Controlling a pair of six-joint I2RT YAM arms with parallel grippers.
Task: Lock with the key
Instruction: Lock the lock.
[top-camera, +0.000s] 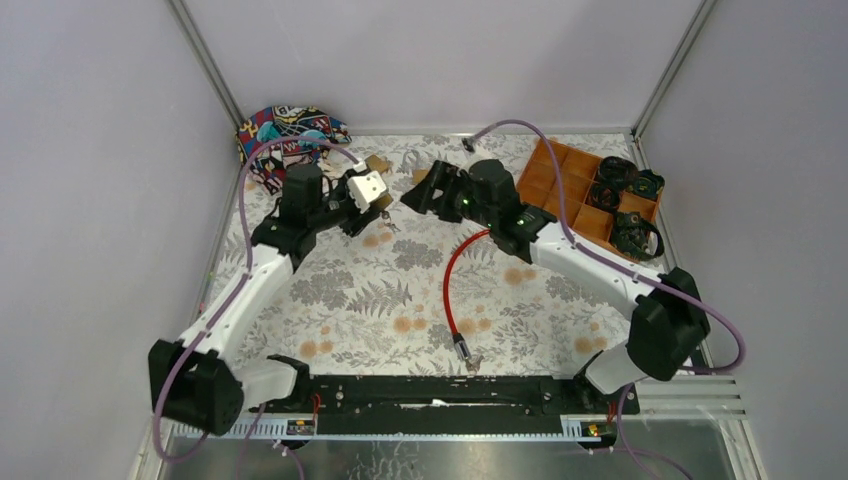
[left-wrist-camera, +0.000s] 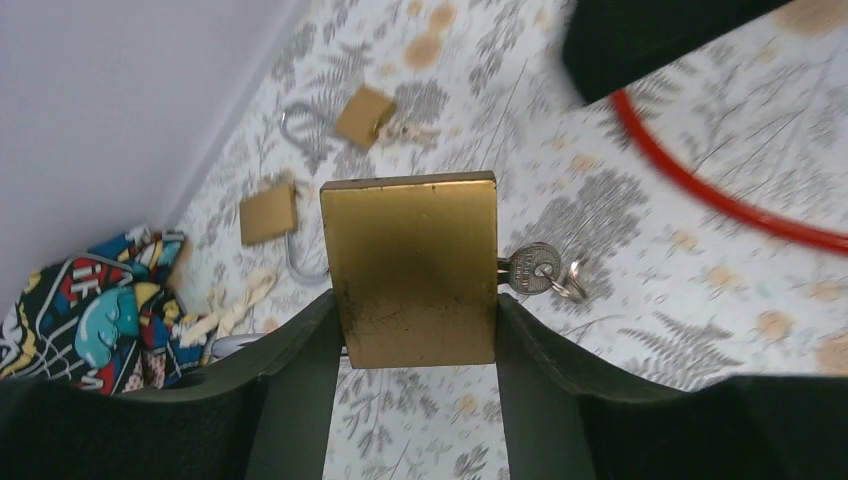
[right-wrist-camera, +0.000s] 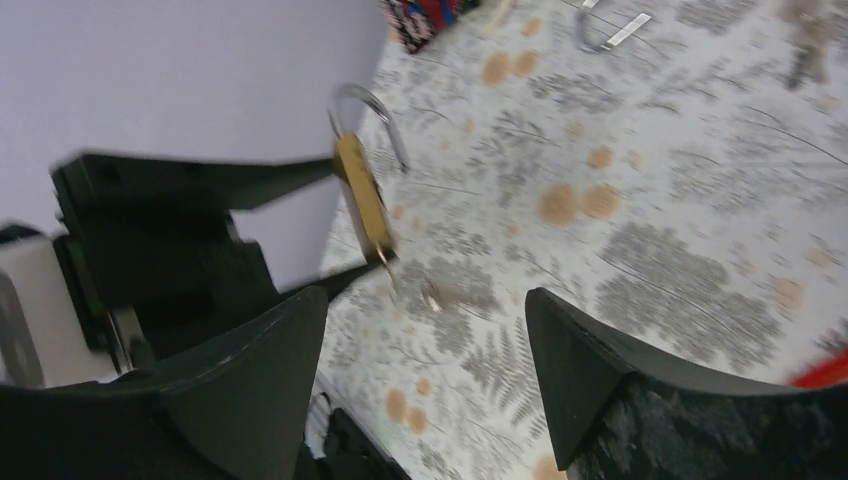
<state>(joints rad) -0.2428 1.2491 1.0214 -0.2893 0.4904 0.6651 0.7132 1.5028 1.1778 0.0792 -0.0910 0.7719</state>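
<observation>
My left gripper (left-wrist-camera: 415, 330) is shut on a brass padlock (left-wrist-camera: 410, 265) and grips its two sides above the table. A silver key (left-wrist-camera: 535, 270) with a small ring sticks out of the padlock's right side. In the right wrist view the padlock (right-wrist-camera: 362, 200) shows edge-on with its steel shackle (right-wrist-camera: 370, 115) standing up, held between the left gripper's dark fingers (right-wrist-camera: 200, 180). My right gripper (right-wrist-camera: 425, 310) is open and empty, a short way from the key end of the padlock. In the top view the left gripper (top-camera: 368, 200) and right gripper (top-camera: 420, 190) face each other near the back middle.
Two more brass padlocks (left-wrist-camera: 364, 116) (left-wrist-camera: 268, 213) lie on the floral mat near the back wall. A colourful pouch (top-camera: 285, 135) sits at the back left. A red cable (top-camera: 450, 280) curves across the middle. An orange tray (top-camera: 575, 190) with black parts stands at the back right.
</observation>
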